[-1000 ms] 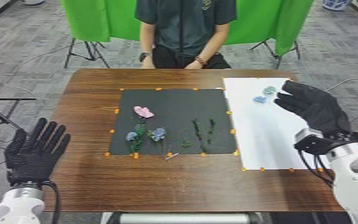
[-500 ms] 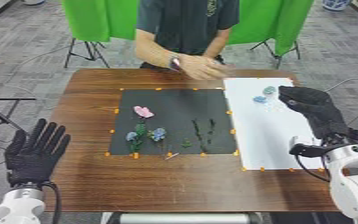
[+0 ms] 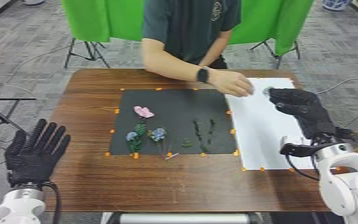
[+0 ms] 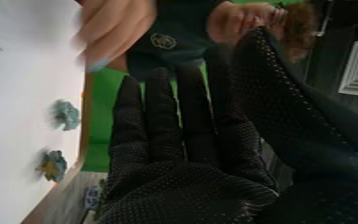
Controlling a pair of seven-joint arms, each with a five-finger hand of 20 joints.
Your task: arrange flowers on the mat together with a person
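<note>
Presently, right hand [image 3: 305, 109], fingers straight, is hovering above white mat [image 3: 261, 131], flower head [image 4: 66, 115] lying thereon: presumably light, soft, best pinched basally.

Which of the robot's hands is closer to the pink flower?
Left. The left hand is beside the dark mat, down and left of the pink flower; the right hand is farther, over the white sheet.
</note>
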